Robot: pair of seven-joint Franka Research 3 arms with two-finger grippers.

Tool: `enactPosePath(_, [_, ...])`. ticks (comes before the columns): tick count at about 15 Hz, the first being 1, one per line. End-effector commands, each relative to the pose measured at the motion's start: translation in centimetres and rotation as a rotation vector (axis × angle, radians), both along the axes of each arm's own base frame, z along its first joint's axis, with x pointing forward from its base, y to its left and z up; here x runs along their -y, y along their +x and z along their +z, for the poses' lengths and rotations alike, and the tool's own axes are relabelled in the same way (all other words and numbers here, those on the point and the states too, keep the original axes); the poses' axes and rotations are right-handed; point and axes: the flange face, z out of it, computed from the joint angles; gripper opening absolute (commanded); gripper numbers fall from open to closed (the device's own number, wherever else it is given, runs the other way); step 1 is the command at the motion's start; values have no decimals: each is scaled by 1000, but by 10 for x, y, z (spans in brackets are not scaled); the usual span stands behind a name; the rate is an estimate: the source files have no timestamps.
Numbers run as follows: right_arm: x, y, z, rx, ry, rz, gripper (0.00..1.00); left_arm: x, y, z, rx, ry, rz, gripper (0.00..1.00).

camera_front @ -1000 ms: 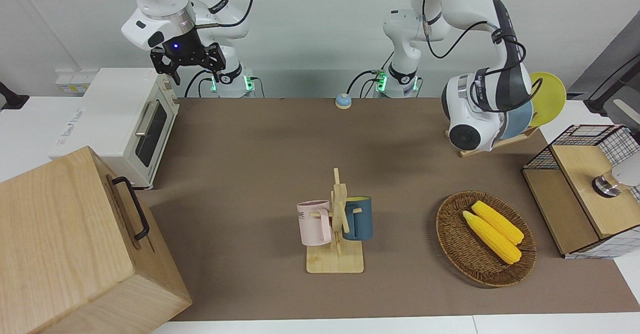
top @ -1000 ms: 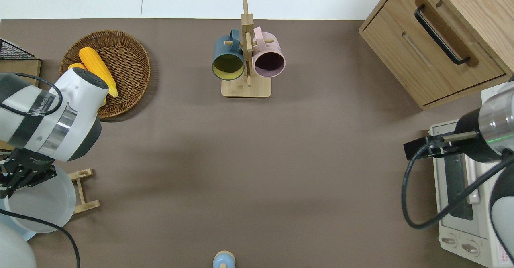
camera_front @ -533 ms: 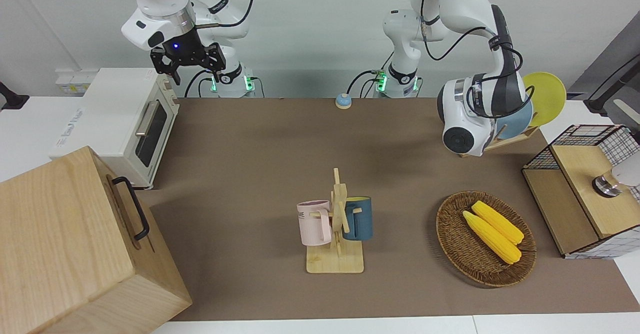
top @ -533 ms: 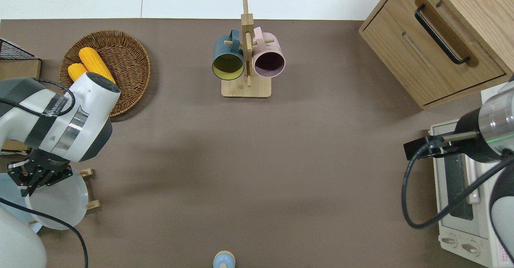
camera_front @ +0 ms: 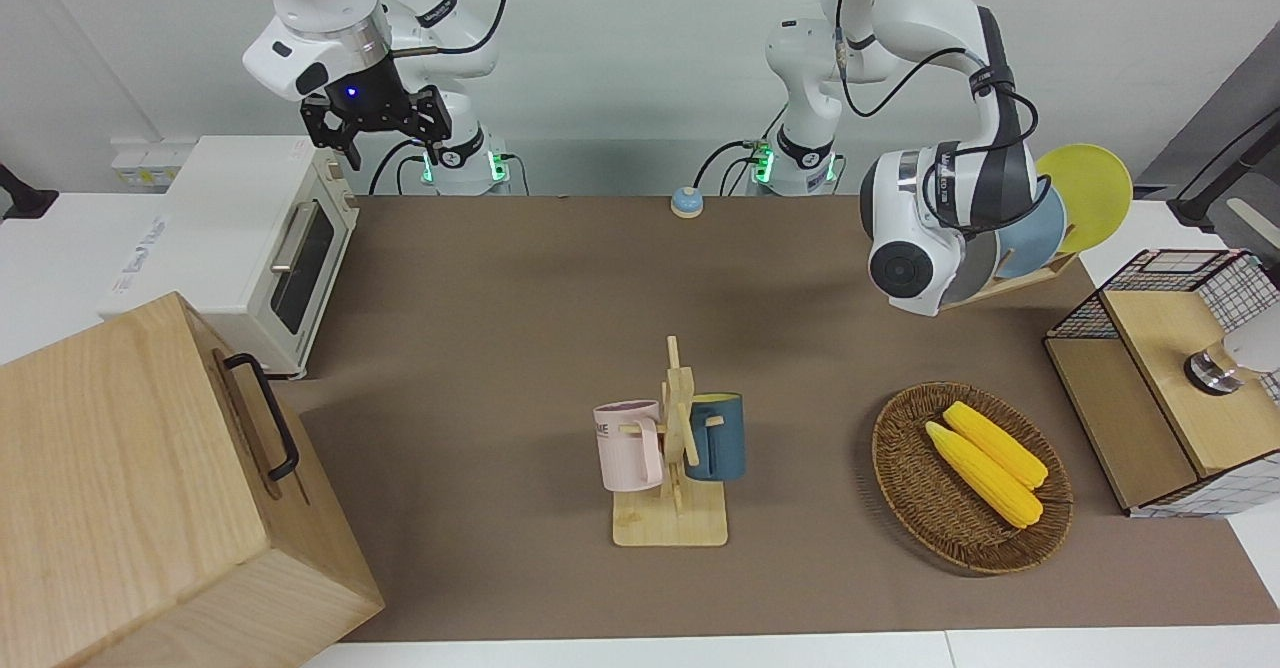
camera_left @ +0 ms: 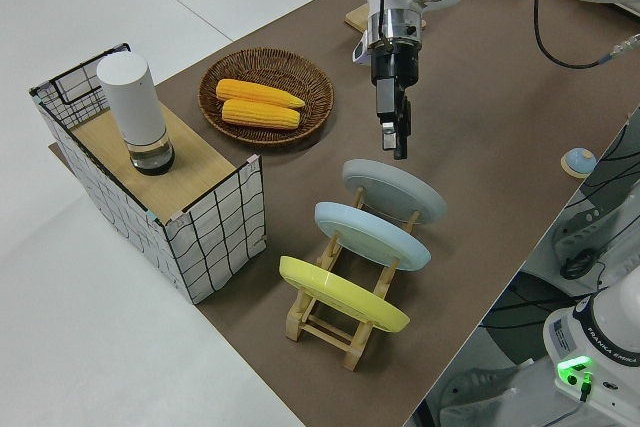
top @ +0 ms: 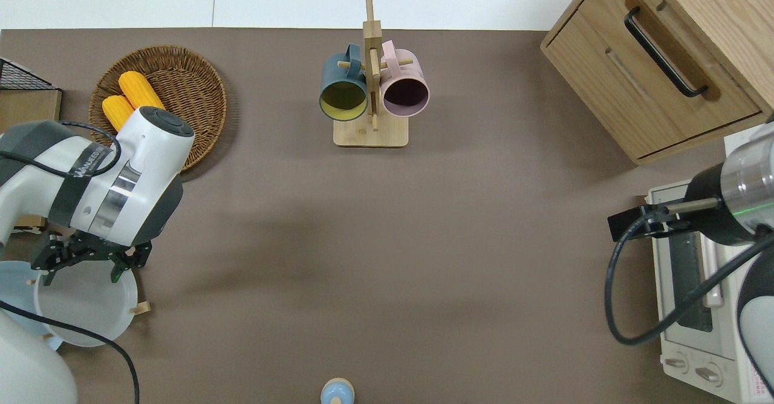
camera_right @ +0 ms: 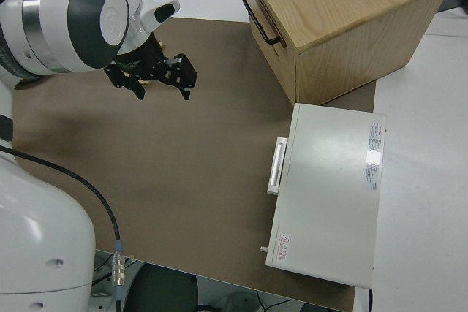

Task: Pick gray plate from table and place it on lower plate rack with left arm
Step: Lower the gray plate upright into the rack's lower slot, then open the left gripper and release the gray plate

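Table (top: 423,241) under its brown mat carries the wooden cabinet (top: 665,47), wicker basket (top: 181,89) and lower plate rack (camera_left: 345,332), where the gray plate (camera_left: 395,190) stands slotted beside the light-blue plate (camera_left: 372,235), the left gripper (camera_left: 398,132) released and open above it, the right arm parked.

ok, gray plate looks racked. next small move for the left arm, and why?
Probably lift the left gripper straight up and clear. Its jaws are open just above the gray plate, which already leans in the lower plate rack, ungripped.
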Motion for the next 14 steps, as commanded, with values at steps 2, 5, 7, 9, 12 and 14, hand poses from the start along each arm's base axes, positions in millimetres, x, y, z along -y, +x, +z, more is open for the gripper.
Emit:
enactPosePath(2, [3, -3, 4, -5, 2, -3, 987, 39, 13, 45, 210, -194, 21, 998])
enactPosePath(5, [4, -3, 4, -5, 2, -5, 990, 74, 23, 53, 343, -235, -13, 993])
enactPosePath(7, [4, -3, 4, -5, 2, -5, 990, 84, 30, 81, 386, -340, 14, 991])
enactPosePath(9, [3, -3, 4, -5, 2, -3, 987, 88, 35, 100, 413, -415, 19, 991])
enactPosePath(12, [4, -3, 4, -5, 2, -5, 987, 87, 37, 129, 461, -479, 30, 991])
enactPosePath(14, [3, -3, 4, -5, 2, -3, 990, 90, 41, 151, 487, -532, 10, 991])
